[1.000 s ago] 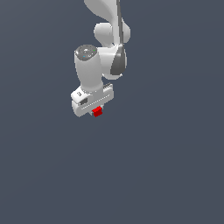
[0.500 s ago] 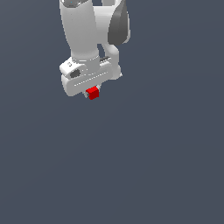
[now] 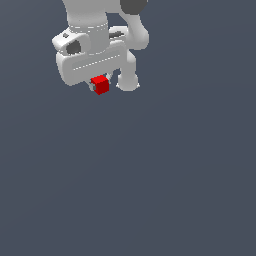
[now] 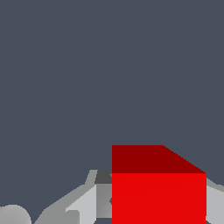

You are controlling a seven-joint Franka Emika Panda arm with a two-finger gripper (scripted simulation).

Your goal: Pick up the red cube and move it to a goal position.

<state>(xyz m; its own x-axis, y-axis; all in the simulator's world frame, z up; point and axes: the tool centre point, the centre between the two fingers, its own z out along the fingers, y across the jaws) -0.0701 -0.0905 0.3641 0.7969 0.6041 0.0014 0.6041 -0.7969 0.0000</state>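
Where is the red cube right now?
In the exterior view's upper left, the red cube sits clamped in the gripper, just below the white hand; the wrist view shows it close up between the fingers.

Open grey surround lies below and beside the gripper (red cube between its fingers), nothing obstructing.

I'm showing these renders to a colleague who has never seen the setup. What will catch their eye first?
The red cube, the only vivid colour, sits pinched under the white gripper near the top of the exterior view, left of centre. In the wrist view it fills the foreground. All around is plain dark grey.
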